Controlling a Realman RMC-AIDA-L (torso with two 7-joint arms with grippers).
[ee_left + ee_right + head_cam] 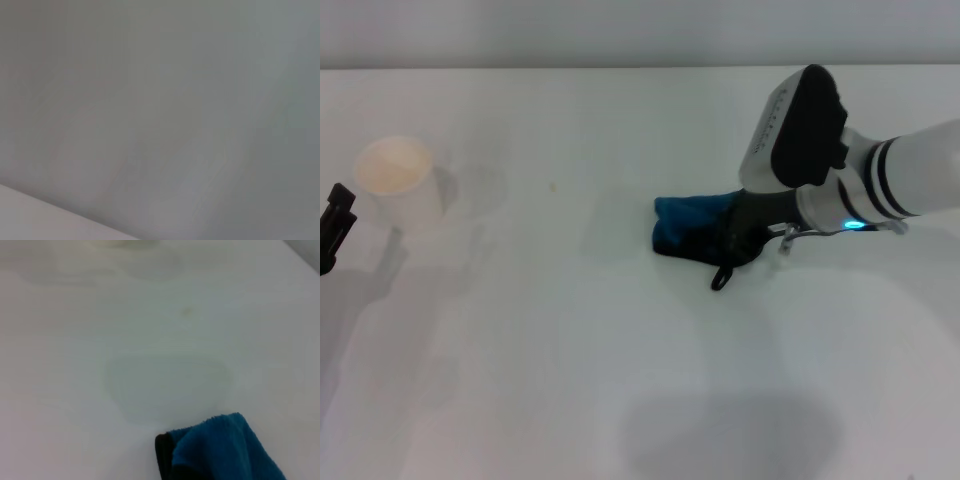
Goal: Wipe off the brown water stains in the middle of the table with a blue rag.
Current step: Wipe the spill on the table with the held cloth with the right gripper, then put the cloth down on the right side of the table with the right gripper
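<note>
- Right gripper [745,232] is low over the worktop [570,350], right of centre. Its fingers are clamped on the blue rag [685,228], so the cloth trails out leftward, ready for wiping.
- The black loop [722,278] hangs free on the near side.
- Brown water stains [167,385]: only a faint damp patch just ahead of the rag in the right wrist view, plus one small tan speck [187,312] beyond. Looks mostly wiped.
- Left gripper [334,222] is parked at the far left edge, beside the paper cup [398,178]. Can't tell the state of its fingers.
</note>
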